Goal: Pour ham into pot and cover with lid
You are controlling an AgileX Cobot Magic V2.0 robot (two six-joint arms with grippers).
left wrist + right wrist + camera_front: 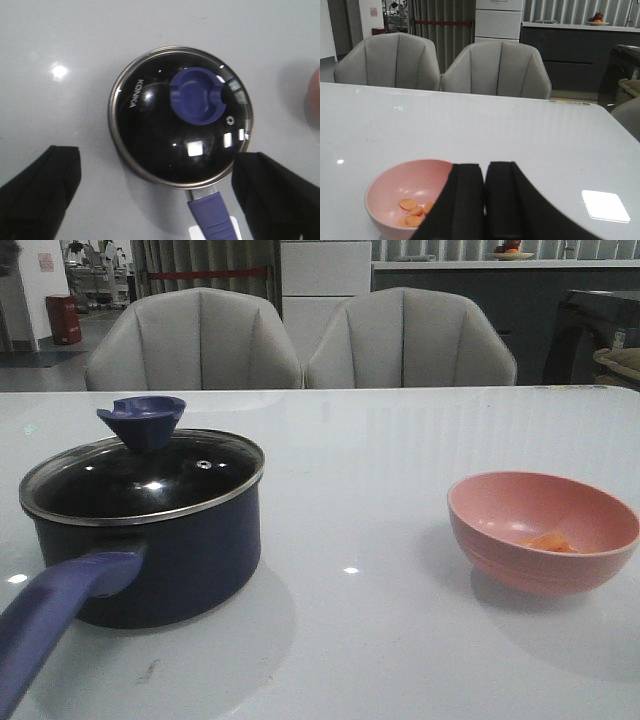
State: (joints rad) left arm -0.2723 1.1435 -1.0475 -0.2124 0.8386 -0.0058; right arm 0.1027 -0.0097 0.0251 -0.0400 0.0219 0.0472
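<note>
Front view shows the pot on the left side of the white table, its purple-blue handle pointing toward the robot. The lid sits on the pot's rim, with its blue knob on top. Well apart, on the right side, stands a pink bowl holding the ham, of which only a sliver of orange shows over the rim. Two grey chairs stand behind the table.

From the left wrist view, the left gripper hangs above the lidded pot with its jaws spread wide, one dark finger to each side, touching nothing.

From the right wrist view, the right gripper has its jaws pressed nearly together, apparently with nothing between them, though the narrow gap is dark. Just beside it the ham lies as flat orange pieces inside the bowl.
</note>
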